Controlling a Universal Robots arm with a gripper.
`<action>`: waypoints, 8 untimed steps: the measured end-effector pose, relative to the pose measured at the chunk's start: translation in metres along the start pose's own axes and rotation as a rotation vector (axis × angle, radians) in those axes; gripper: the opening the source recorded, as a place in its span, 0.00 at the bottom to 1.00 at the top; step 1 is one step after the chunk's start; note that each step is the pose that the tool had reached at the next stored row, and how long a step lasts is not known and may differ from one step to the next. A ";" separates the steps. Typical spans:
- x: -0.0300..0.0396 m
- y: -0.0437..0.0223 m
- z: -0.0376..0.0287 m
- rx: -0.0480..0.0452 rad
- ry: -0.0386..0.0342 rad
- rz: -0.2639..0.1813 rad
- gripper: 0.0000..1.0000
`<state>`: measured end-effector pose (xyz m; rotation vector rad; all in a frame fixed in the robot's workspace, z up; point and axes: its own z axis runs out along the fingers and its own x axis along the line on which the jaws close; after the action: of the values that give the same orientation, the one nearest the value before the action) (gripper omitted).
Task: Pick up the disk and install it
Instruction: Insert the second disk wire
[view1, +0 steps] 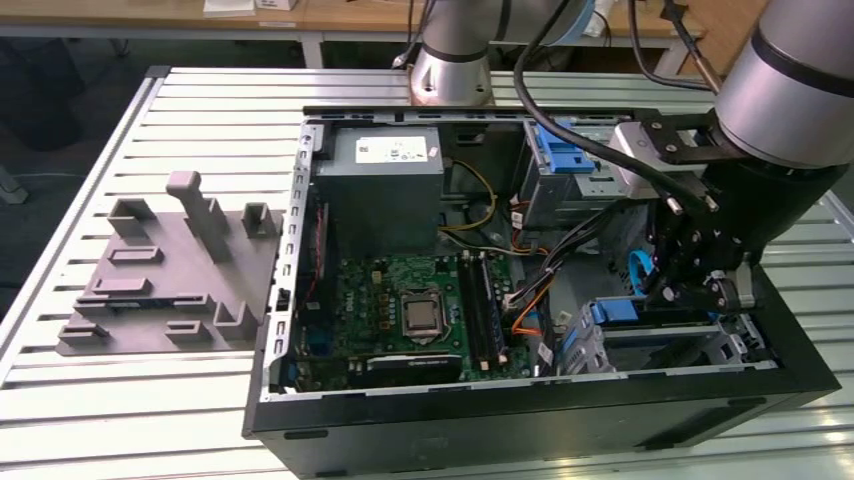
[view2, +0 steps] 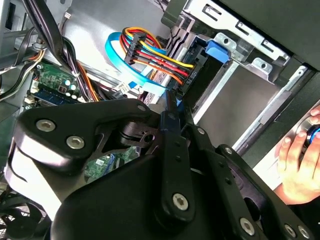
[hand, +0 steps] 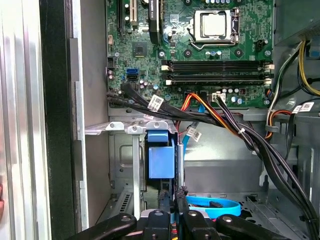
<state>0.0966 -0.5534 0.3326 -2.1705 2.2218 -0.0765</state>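
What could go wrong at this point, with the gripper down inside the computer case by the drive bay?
1. Loose cables run right past the drive bay; the gripper or the disk could snag or pinch them.
2. The flat blue cable lies beside the fingers and might get caught.
3. A person's hand rests close to the case in the second wrist view, so a sudden arm move could strike it.
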 end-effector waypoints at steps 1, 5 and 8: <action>0.0001 0.0000 0.0002 0.0000 0.0001 0.000 0.17; 0.0008 0.0001 0.0017 0.0000 0.0001 0.000 0.17; 0.0013 0.0002 0.0033 0.0000 0.0002 0.000 0.17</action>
<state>0.0966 -0.5548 0.3294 -2.1706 2.2219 -0.0767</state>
